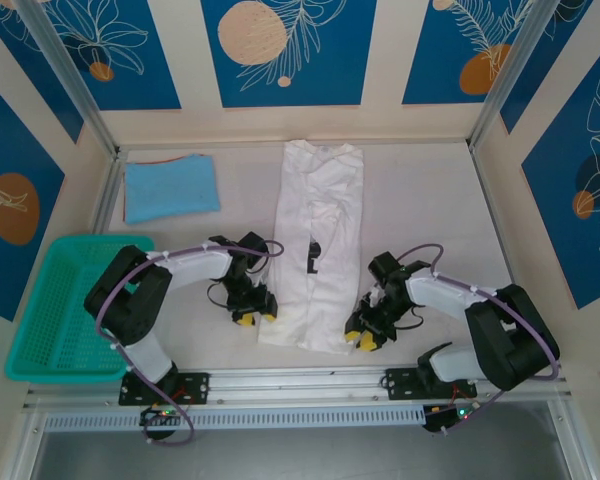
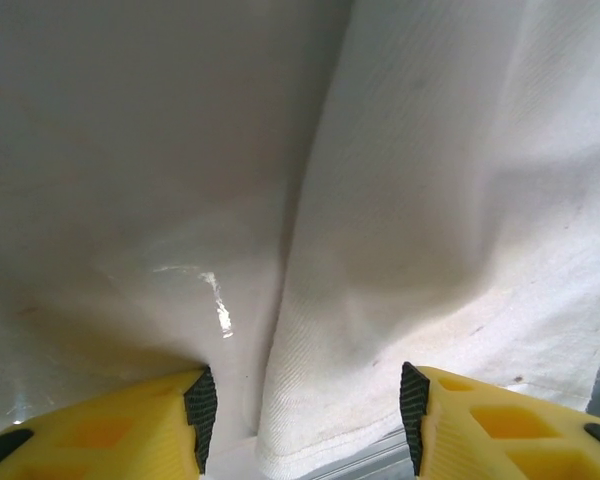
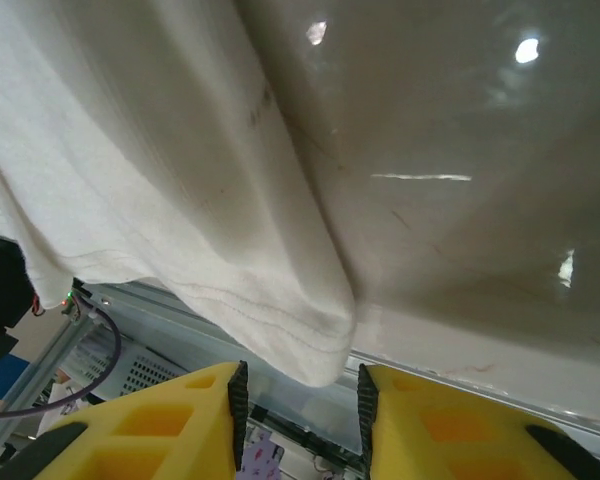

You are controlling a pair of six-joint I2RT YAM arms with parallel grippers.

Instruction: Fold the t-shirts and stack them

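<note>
The left tool (image 1: 246, 317) and right tool (image 1: 363, 341) stood open astride the hem corners of the white shirt (image 1: 315, 225), gripping nothing. The crosswise fold seemed in hand; next, both corners needed pinching evenly.

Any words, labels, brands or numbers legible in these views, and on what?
None can be read.
The white t-shirt carries a small black chest mark, too small to tell whether it is lettering or a logo.
The light-blue shirt and the teal basket show no text.
</note>
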